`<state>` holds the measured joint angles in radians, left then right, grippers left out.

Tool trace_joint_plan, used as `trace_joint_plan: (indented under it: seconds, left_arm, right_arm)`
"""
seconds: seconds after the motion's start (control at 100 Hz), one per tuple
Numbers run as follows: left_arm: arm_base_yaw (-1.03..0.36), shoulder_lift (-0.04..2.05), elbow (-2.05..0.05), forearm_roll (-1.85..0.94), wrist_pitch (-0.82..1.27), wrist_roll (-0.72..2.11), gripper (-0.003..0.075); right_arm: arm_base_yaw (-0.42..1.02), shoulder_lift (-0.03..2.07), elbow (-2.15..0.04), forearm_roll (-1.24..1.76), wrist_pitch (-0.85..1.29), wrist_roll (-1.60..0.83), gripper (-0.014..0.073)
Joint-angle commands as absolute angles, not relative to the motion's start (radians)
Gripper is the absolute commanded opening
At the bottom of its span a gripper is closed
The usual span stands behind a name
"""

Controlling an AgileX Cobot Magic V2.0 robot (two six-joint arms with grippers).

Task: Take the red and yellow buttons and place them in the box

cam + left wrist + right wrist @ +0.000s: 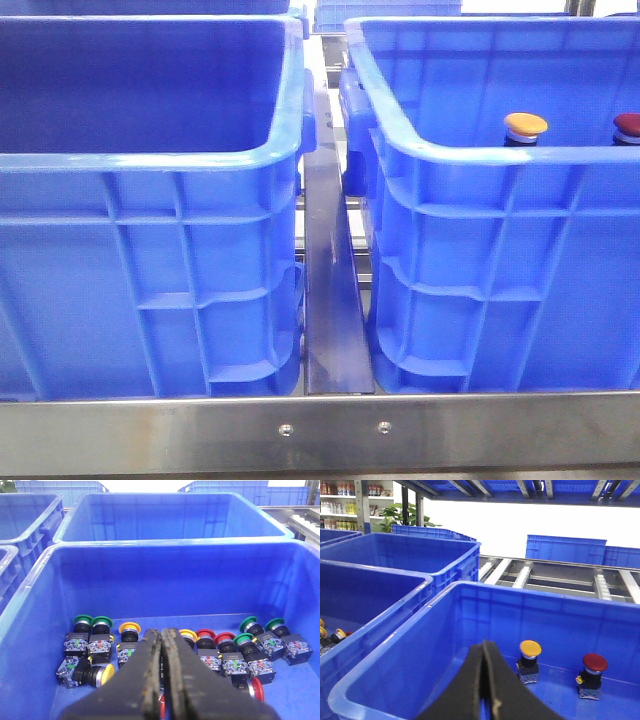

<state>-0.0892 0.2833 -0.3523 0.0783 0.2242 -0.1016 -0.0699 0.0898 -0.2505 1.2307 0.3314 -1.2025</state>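
A yellow-capped button (525,125) and a dark red-capped button (628,125) stand upright inside the right blue box (480,155); only their caps show over its rim. In the right wrist view the yellow button (530,650) and red button (594,663) stand apart on the floor of this box (545,596). My right gripper (484,642) is shut and empty, above the box's near side. My left gripper (162,630) is shut and empty over another crate (175,580) holding several yellow (129,627), red (204,632) and green (82,620) buttons.
A second blue crate (150,160) stands left of the box, with a steel divider (330,260) between them and a steel rail (330,430) along the front. More blue crates (435,545) and a roller conveyor (560,575) lie beyond.
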Motion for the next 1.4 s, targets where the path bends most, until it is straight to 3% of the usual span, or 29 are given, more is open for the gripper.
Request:
trace_joint_plan:
  seconds: [0.0,0.38,0.69,0.74,1.39]
  left_arm:
    - [-0.085,0.289,-0.378,0.079,0.145,-0.111,-0.002]
    - [-0.083,0.158,-0.228,0.07,0.132,-0.111,-0.002]
    - [0.006,-0.029,0.022,0.032,-0.069,-0.101,-0.002]
    - [0.008,-0.035,0.017,0.025,0.0,-0.101,-0.002]
    - [0.006,-0.036,0.018,0.034,-0.021,-0.101,-0.002]
  right_arm:
    - [-0.069,0.098,-0.276,1.252,0.306,-1.209,-0.0061]
    - [-0.069,0.098,-0.276,1.252,0.304,-1.209,-0.0061]
    - [-0.069,0.098,-0.276,1.252,0.304,-1.209,-0.0061]
    - [-0.069,0.098,-0.276,1.252,0.302,-1.209,-0.0061]
    - [-0.069,0.098,-0.276,1.252,0.302,-1.209,-0.0061]
